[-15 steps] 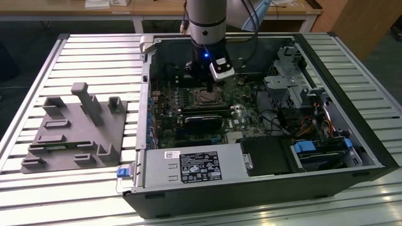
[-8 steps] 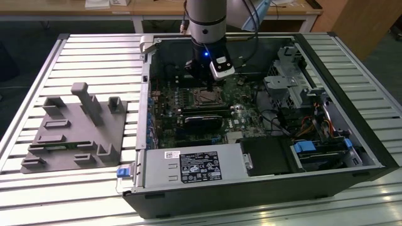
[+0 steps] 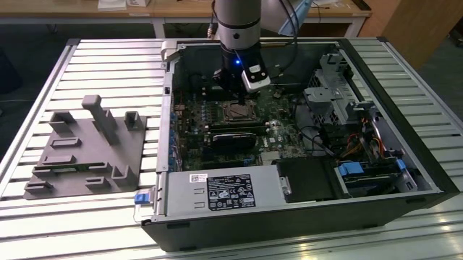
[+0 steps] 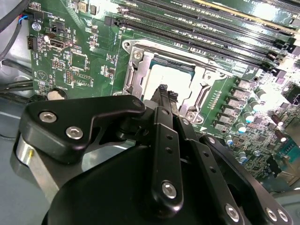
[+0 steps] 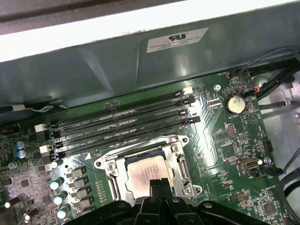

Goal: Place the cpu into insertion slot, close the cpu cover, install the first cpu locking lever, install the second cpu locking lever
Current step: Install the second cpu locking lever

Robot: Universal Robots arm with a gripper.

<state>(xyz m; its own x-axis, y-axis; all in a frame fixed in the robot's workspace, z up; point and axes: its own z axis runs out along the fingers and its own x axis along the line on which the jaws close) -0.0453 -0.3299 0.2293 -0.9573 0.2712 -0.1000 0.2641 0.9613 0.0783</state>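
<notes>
The cpu (image 5: 146, 173) sits in the insertion slot (image 5: 176, 149) on the green board, with the cpu cover (image 5: 112, 169) lying flat around it, beside the long black memory slots (image 5: 122, 123). The gripper (image 5: 158, 186) stands just over the chip's edge, its fingertips pressed together and empty. All this lies inside the open computer case (image 3: 405, 157) on the slatted desk (image 3: 108, 65).

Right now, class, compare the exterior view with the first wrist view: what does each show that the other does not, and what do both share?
Exterior view, not the first wrist view: the grey fixture block beside the case, and the labelled grey box. First wrist view, not the exterior view: the coin battery and a white label on the case wall. Both: the cpu on the green motherboard, with the closed jaws over it.
</notes>
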